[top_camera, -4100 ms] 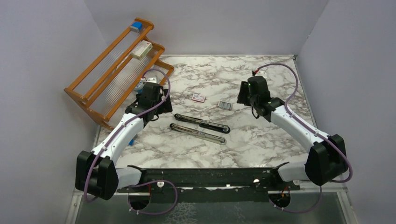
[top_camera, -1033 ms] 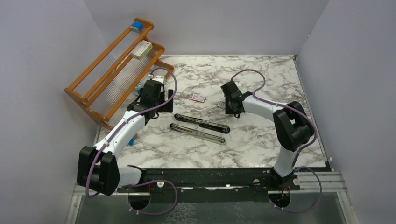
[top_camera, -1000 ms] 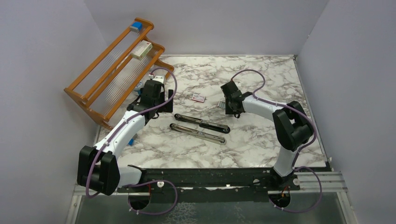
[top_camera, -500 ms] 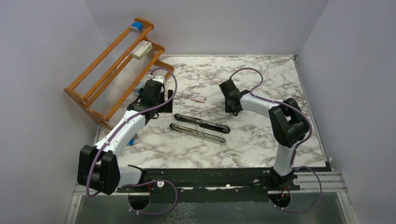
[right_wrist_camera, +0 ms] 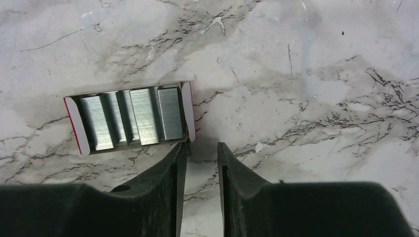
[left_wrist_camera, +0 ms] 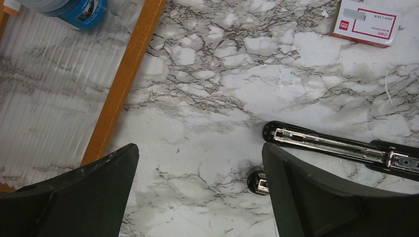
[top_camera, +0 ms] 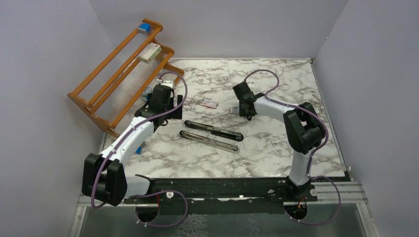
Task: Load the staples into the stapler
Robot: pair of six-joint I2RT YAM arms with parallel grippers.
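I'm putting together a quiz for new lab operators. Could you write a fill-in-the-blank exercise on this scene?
1. The end effector beside the staples belongs to the ____ arm.
2. Between its jaws there is ____.
3. The left end effector hovers by the stapler with jaws wide ____.
4. The small packet is white and ____.

Missing words: right; nothing; open; red

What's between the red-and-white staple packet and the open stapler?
Only bare marble tabletop lies between the staple packet and the stapler; the left wrist view shows it.
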